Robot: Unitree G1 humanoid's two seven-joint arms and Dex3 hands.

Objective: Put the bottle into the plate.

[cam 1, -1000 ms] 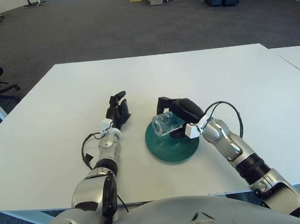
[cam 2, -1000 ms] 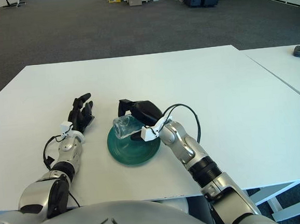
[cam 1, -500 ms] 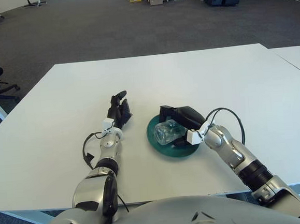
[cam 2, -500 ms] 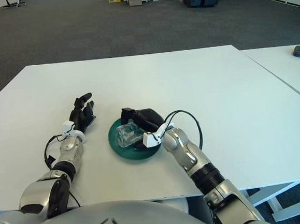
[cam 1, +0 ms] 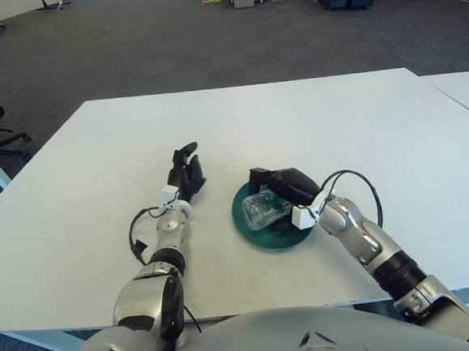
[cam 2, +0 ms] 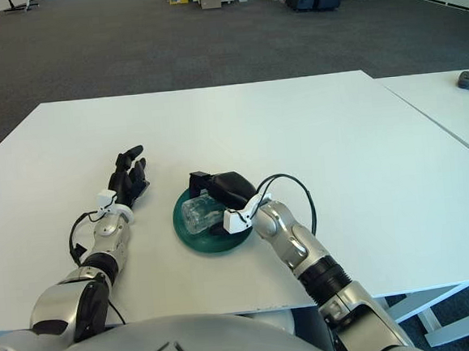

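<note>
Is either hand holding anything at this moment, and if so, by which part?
The right hand grips the clear plastic bottle around its body, over the green plate. The left hand holds nothing.

Plate (cam 1: 255, 232) sits near the front middle of the bench (cam 1: 336, 119). Bottle (cam 1: 261, 209) lies on its side in the plate, over the plate's middle. Right hand (cam 1: 283, 189) comes in from the right, over the plate's far-right part, wrapped around the bottle from behind and above; bottle looks to be resting on the plate, hard to confirm. Left hand (cam 1: 184, 174) lies flat on the bench just left of the plate, apart from it, pointing away from the robot. A second bench (cam 1: 465, 91) stands beside, on the right.
</note>
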